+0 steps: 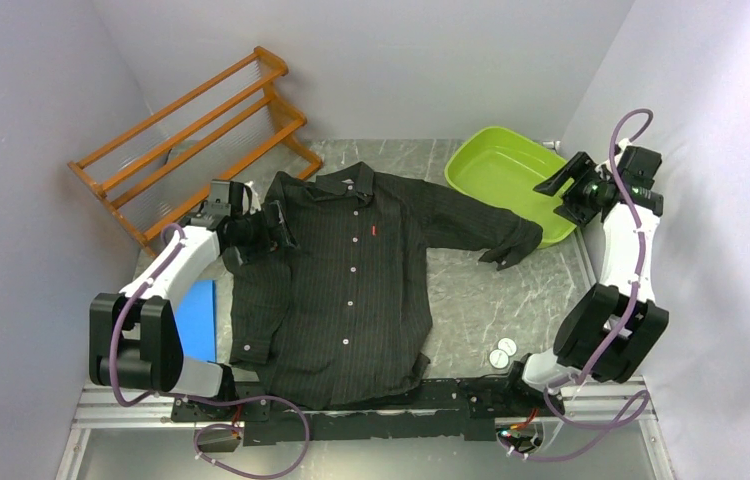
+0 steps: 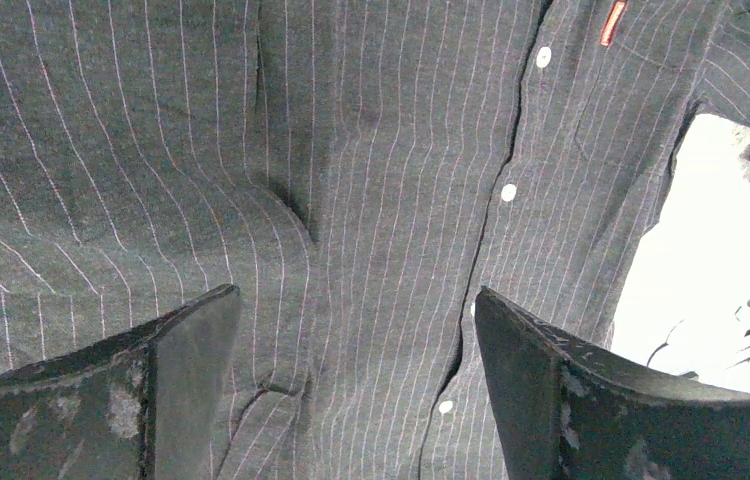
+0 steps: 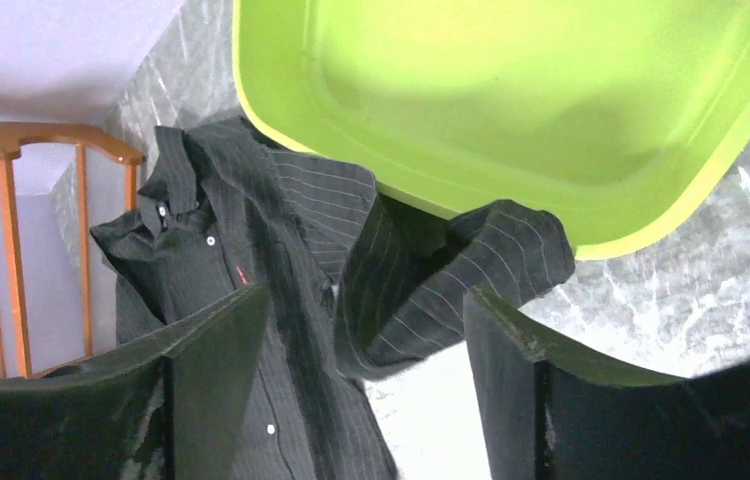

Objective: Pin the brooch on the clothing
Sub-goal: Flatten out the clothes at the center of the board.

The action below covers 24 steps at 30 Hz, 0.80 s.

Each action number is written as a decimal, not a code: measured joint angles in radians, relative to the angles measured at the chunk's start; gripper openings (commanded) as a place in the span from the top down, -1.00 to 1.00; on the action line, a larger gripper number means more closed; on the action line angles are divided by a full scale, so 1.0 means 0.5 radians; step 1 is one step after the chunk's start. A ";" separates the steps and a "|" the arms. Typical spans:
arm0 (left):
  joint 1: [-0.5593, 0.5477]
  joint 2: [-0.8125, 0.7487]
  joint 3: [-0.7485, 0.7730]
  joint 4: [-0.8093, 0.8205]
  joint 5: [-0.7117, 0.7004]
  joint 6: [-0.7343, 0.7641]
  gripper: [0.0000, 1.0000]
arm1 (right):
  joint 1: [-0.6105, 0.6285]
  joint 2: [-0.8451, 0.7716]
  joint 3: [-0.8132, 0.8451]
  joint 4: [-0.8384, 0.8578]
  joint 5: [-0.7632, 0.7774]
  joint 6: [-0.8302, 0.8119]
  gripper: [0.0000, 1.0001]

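The black pinstriped shirt (image 1: 341, 290) lies flat and buttoned in the middle of the table, collar at the far end, with a tiny red mark (image 1: 373, 232) on the chest. My left gripper (image 1: 261, 232) hovers open and empty over the shirt's right shoulder. The left wrist view shows the shirt front (image 2: 371, 180), its buttons and the red mark (image 2: 612, 22) between the spread gripper (image 2: 356, 300). My right gripper (image 1: 561, 185) is open and empty, raised above the green tub. Two small white round discs (image 1: 503, 351) lie on the table near the right arm's base; I cannot tell if they are brooches.
A lime green tub (image 1: 456, 170) stands at the back right, and the shirt's left cuff (image 3: 511, 250) rests against its rim (image 3: 251, 90). A wooden rack (image 1: 191, 130) leans at the back left. A blue flat object (image 1: 196, 320) lies beside the left arm.
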 measured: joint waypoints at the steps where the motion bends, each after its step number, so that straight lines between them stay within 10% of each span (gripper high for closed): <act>1: 0.000 0.000 0.006 -0.008 0.000 0.011 -0.83 | 0.005 -0.012 -0.002 0.020 -0.004 0.003 -0.62; 10: -0.004 0.000 0.050 -0.016 0.055 0.060 -0.77 | 0.465 -0.320 -0.096 0.102 0.097 -0.057 -0.55; 24: -0.518 0.053 0.050 0.142 0.176 0.018 -0.69 | 1.360 -0.645 -1.340 -0.112 0.044 0.195 -0.18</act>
